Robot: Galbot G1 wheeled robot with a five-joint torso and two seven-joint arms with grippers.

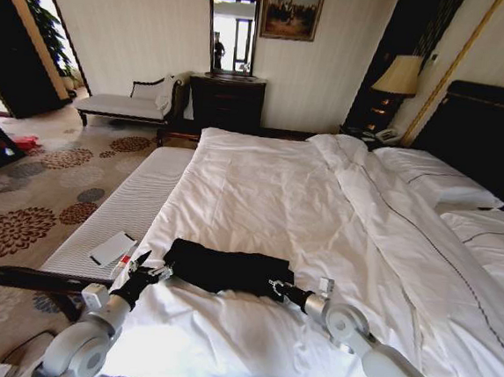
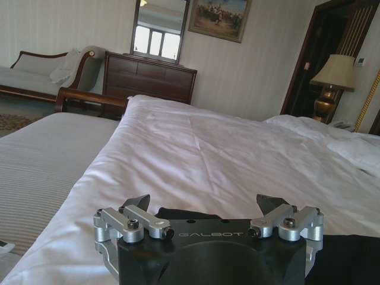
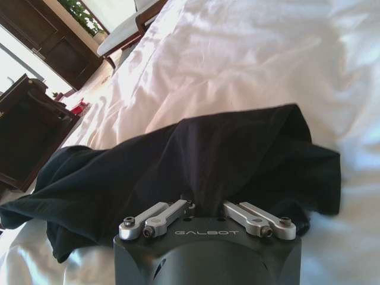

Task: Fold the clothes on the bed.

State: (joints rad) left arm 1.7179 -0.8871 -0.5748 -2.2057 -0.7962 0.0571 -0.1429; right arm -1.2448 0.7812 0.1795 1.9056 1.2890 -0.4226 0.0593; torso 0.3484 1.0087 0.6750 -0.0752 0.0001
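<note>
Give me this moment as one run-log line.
left hand: open, at shirt's left end | right hand: fingers buried in shirt's right end, grip unclear | black T-shirt: bunched on bed

T-shirt (image 3: 196, 160): soft matt black cloth, creased. Bed (image 1: 321, 203) duvet: smooth white cloth, slight sheen. Left hand (image 2: 205, 205): matt black housing, brushed metal links.
</note>
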